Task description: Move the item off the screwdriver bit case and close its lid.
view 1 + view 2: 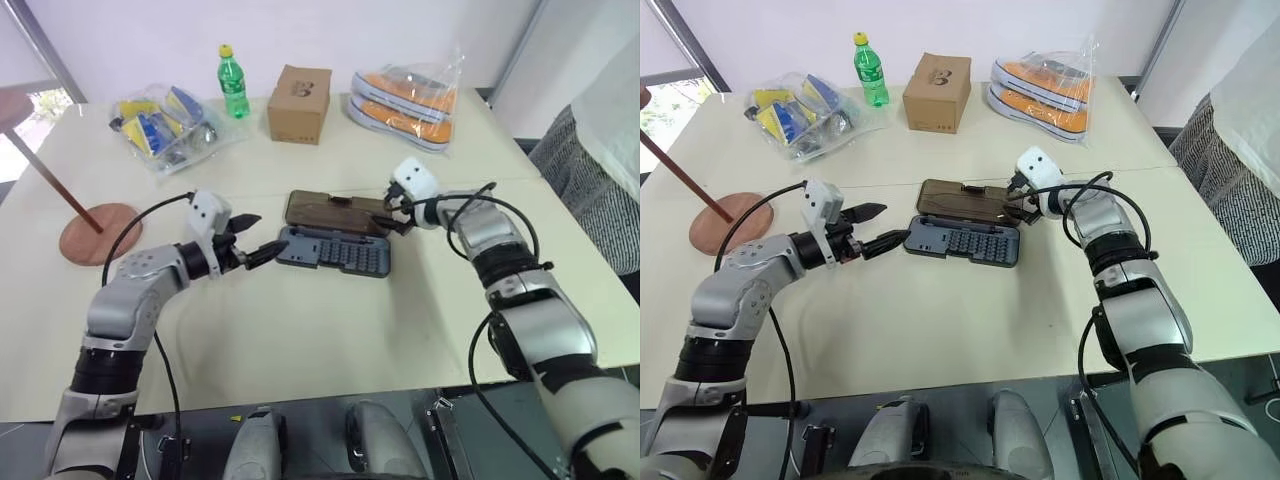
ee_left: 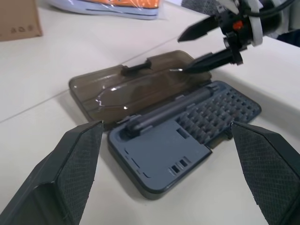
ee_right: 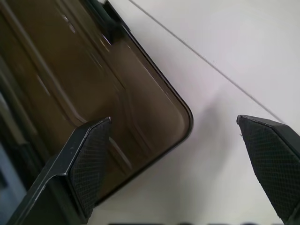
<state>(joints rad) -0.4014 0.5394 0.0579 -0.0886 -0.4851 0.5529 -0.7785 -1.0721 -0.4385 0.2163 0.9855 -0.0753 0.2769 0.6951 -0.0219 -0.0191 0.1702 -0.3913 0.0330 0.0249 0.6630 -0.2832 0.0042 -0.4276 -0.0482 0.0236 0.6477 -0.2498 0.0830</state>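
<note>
Left gripper: the left arm's two-fingered black gripper [image 1: 880, 228] pointed level toward the right, jaws spread wide and holding nothing; its tips sat just beside the left end of the case, and whether the lower tip touched it could not be told.
Screwdriver bit case: the flat rectangular dark grey plastic tray [image 1: 335, 252] with rows of small bits lay open at the table's middle, nothing standing on it.
Lid: the translucent smoky-brown rectangular plastic lid [image 1: 335, 211] lay folded flat on the table along the tray's far side, not closed.
Right gripper: the right arm's two-fingered black gripper [image 1: 397, 214] angled down toward the left at the lid's right end, jaws wide apart and gripping nothing; one finger [image 3: 86, 166] hung over the lid's rounded corner and the other over bare table, and contact with the lid could not be told.
Item: the reddish-brown wooden stand [image 1: 98, 232] with a round flat base and thin rod rested at the table's left edge, well apart from the case.
Table: a cream-coloured tabletop [image 1: 300, 330] carried everything.
Far side: a clear bag of blue and yellow packets [image 1: 160, 125], a green plastic bottle with a yellow cap [image 1: 233, 83], a small brown cardboard box [image 1: 300, 103] and a clear bag of orange shoes [image 1: 405, 100] stood in a row, left to right.
</note>
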